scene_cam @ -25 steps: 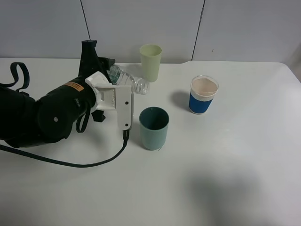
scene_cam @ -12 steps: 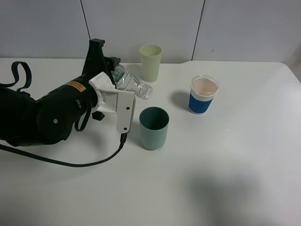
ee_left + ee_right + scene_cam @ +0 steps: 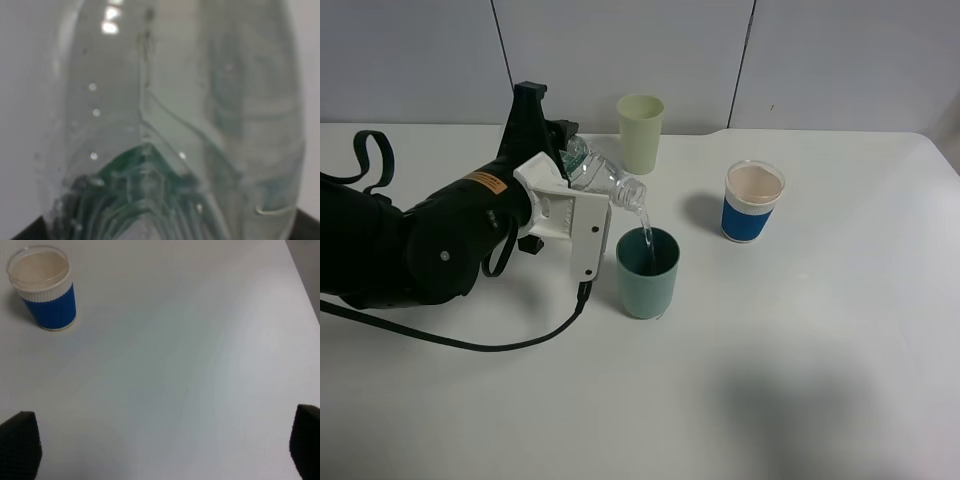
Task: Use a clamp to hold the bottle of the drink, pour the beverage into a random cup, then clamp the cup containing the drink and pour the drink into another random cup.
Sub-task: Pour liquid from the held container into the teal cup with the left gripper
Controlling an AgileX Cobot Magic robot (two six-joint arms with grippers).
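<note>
My left gripper (image 3: 552, 140), the clamp on the bulky black arm, is shut on the clear bottle (image 3: 598, 176) with its green label. The bottle is tipped sideways, its open mouth just above the rim of the dark teal cup (image 3: 647, 272). A thin stream of clear beverage (image 3: 645, 224) falls into that cup. In the left wrist view the bottle (image 3: 165, 125) fills the frame, blurred and very close. The blue-banded white cup (image 3: 753, 202) stands to the right, also seen as the blue-banded cup (image 3: 45, 287) below my right gripper (image 3: 161, 445), which is open with nothing between its fingers.
A pale yellow-green cup (image 3: 640, 131) stands at the back of the white table (image 3: 800, 380), just behind the bottle. A black cable (image 3: 490, 346) trails from the left arm across the table to the left of the teal cup.
The left arm has tipped the bottle further and carried its mouth right, over the teal cup. Liquid now streams out. The cups have not moved.
</note>
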